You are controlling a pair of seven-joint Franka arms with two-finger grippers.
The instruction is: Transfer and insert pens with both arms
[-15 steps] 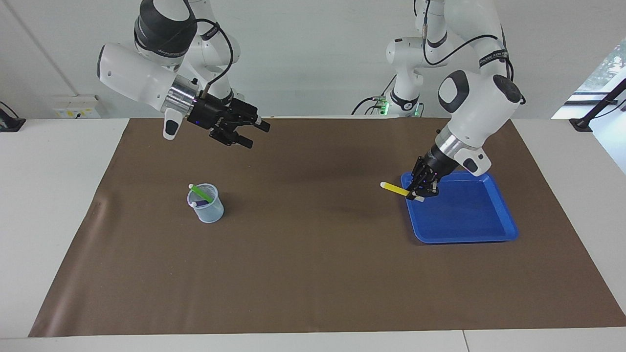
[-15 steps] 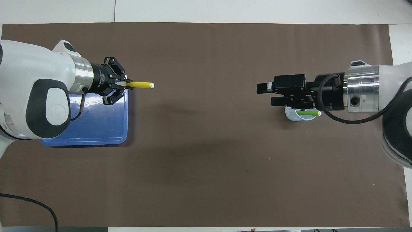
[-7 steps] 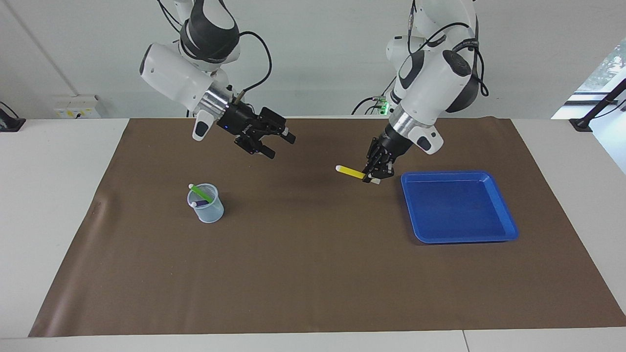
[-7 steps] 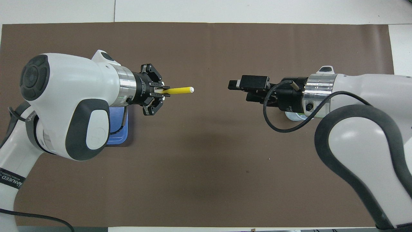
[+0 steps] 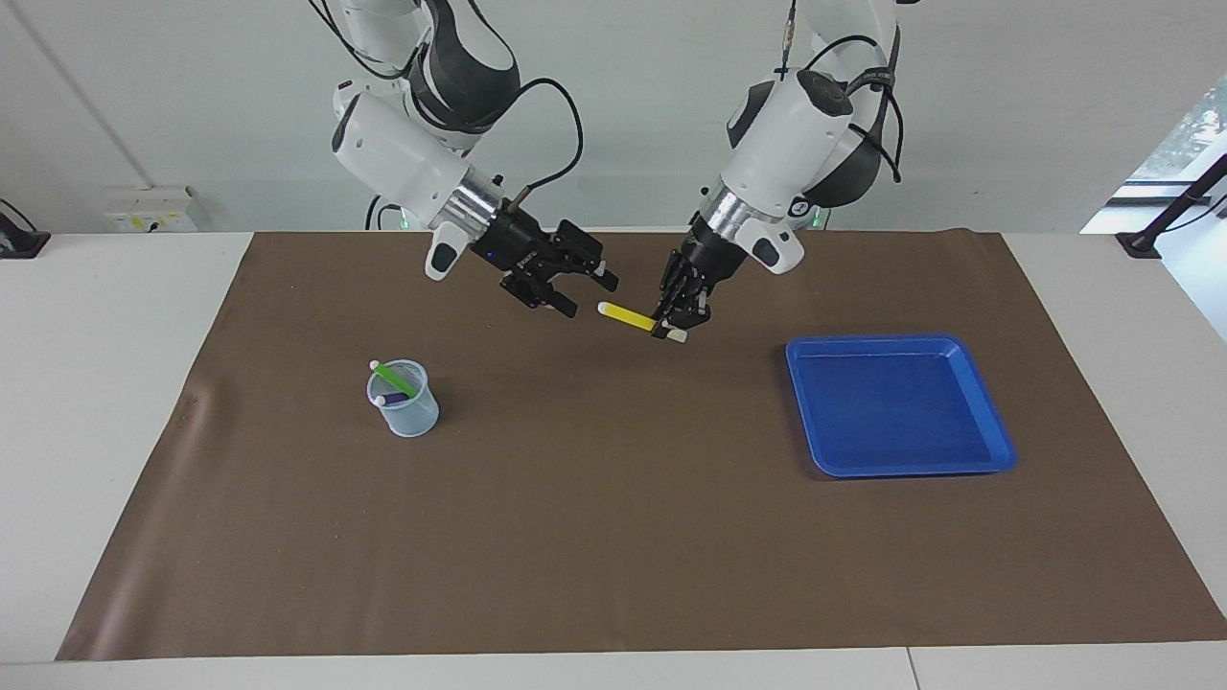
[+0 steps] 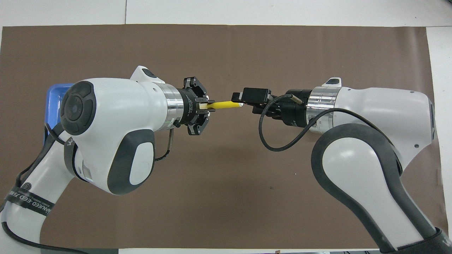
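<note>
- Left jaws, upper centre of the frame, clamp the yellow pen [image 5: 628, 317] at its whitish end.
- Its long axis points straight into my open right jaws, free tip just at them.

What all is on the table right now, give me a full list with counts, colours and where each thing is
Yellow marker-like pen: one, yellow, held in the air over the mat's middle.
Green pen: one, bright green, in the cup.
Purple pen: one, purple, in the cup.
Clear plastic cup: one, translucent, toward the right arm's end.
Blue plastic tray: one, toward the left arm's end.
Brown mat: one, covering the table.
Left gripper: shut on the yellow pen.
Right gripper: open, at the pen's free end.
</note>
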